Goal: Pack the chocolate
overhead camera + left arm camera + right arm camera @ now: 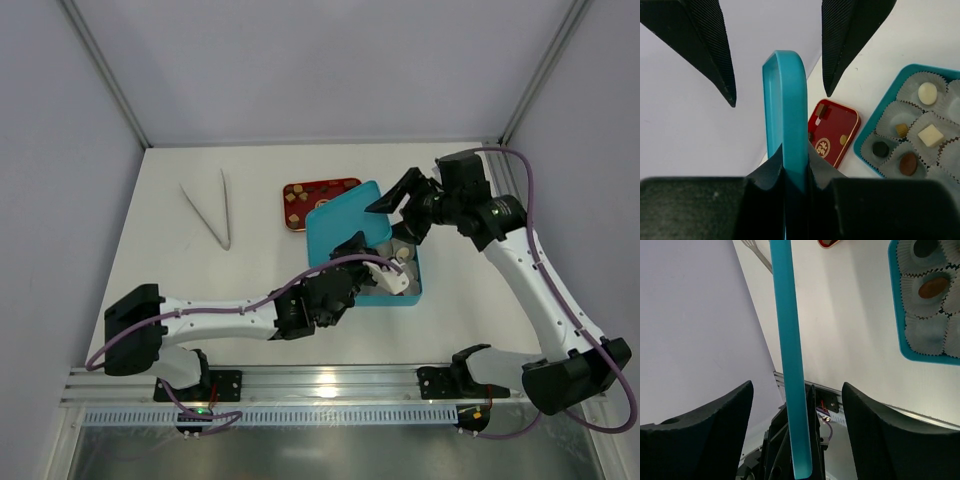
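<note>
My left gripper is shut on the edge of a teal lid and holds it tilted in the air. The right gripper is open, one finger on each side of the lid's far rim without touching it. To the right lies the teal box, lined with pale paper cups. Chocolate pieces sit in them: cream round, cream square, tan, dark and brown oval.
A red tray holding a few small pieces lies just behind the lid. Metal tongs rest on the white table at the left. Grey walls close in the back and sides, and an aluminium rail runs along the near edge.
</note>
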